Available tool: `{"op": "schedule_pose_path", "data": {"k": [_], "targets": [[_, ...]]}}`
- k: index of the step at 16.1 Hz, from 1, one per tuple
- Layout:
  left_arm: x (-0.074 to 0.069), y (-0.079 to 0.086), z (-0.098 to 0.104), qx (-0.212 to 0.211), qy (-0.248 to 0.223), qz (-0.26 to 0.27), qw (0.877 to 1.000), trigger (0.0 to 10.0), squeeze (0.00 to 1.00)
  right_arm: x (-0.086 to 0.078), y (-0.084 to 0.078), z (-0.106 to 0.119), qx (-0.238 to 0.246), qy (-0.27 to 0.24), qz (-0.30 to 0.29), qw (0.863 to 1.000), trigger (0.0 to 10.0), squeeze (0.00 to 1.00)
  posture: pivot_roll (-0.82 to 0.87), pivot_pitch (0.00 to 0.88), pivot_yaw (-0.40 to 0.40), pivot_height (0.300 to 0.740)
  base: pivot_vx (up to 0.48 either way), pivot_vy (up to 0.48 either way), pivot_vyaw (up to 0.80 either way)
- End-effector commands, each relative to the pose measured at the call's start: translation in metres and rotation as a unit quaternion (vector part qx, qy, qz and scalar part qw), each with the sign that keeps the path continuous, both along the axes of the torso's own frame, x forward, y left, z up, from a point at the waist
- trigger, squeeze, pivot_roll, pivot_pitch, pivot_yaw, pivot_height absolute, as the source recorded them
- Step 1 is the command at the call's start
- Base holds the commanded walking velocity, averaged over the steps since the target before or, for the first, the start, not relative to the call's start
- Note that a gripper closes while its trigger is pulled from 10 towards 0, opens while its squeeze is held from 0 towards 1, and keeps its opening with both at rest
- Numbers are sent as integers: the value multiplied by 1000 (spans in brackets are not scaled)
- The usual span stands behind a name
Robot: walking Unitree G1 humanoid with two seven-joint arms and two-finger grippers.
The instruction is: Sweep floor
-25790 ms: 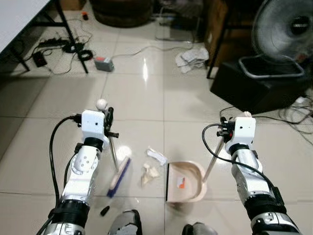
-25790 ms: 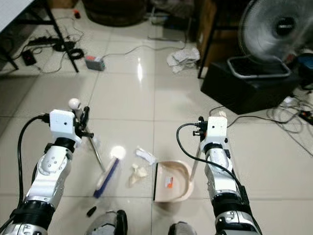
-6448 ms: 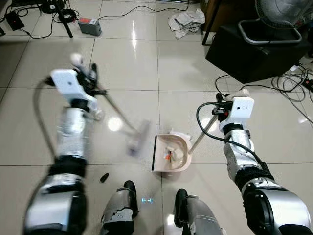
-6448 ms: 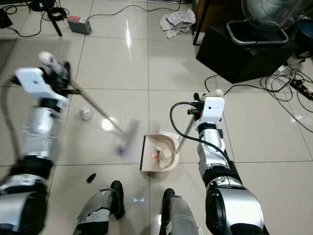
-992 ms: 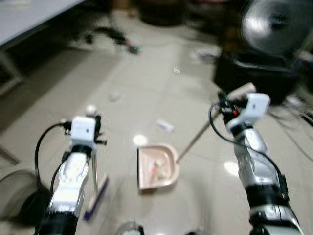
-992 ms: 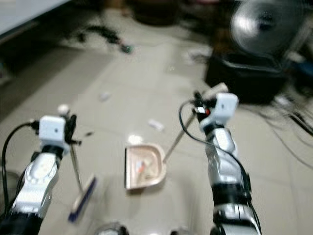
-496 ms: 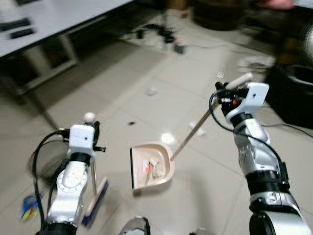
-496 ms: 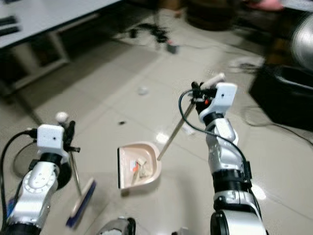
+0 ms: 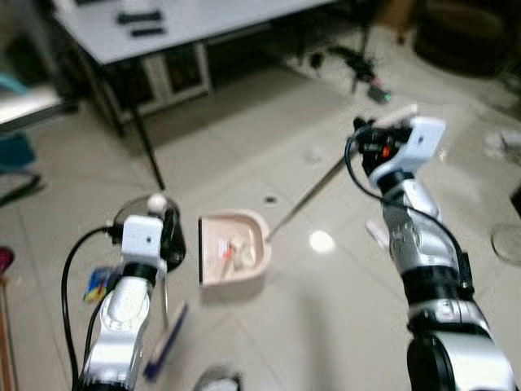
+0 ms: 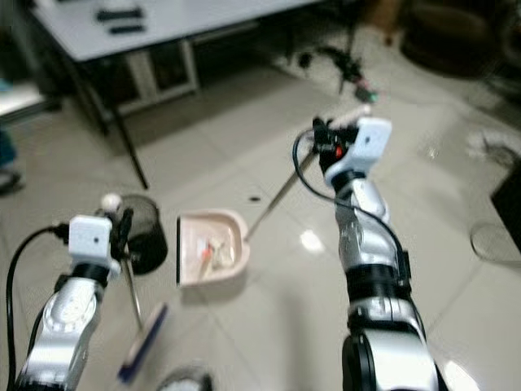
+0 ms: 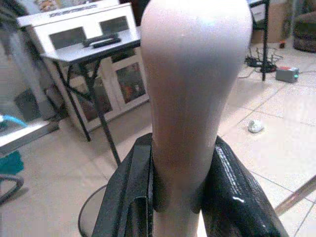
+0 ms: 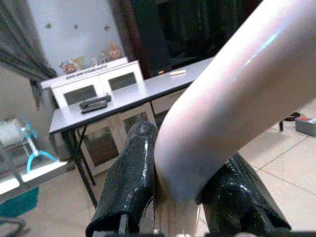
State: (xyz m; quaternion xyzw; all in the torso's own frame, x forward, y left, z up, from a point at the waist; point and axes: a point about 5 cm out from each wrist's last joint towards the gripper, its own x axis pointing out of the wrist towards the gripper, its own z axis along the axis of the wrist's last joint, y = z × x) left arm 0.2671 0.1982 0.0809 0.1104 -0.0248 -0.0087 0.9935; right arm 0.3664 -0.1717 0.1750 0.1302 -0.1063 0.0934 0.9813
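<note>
Right gripper [image 9: 368, 147] clenched on the dustpan [image 9: 234, 247] handle's rigid top; left gripper [image 9: 169, 236] clamps the broom [image 9: 166, 342] handle beside the dustpan; both likely light, smooth, slippery.

My left hand [image 11: 177, 197] grips the broom handle [image 11: 190, 98]; the broom head [image 9: 165, 352] sits below it on the floor [image 9: 309, 309]. The dustpan [image 9: 232, 248], scraps inside, lies between my hands, its long handle [image 9: 305, 199] rising to my right hand [image 9: 376, 147]. A counter [image 9: 187, 20] stands beyond.
</note>
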Motion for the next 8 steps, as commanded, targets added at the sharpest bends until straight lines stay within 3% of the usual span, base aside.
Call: {"op": "schedule_pose_path", "data": {"k": [1, 8], "targets": [[-1, 3, 9, 5, -23, -1, 1000, 10000, 0, 4, 7, 16, 5, -29, 10, 1000, 10000, 0, 61, 56, 18, 740, 330, 0, 800], [-6, 4, 7, 0, -22, 6, 1000, 10000, 0, 11, 9, 40, 35, -62, 12, 997, 10000, 0, 74, 61, 1, 740, 333, 0, 0]]}}
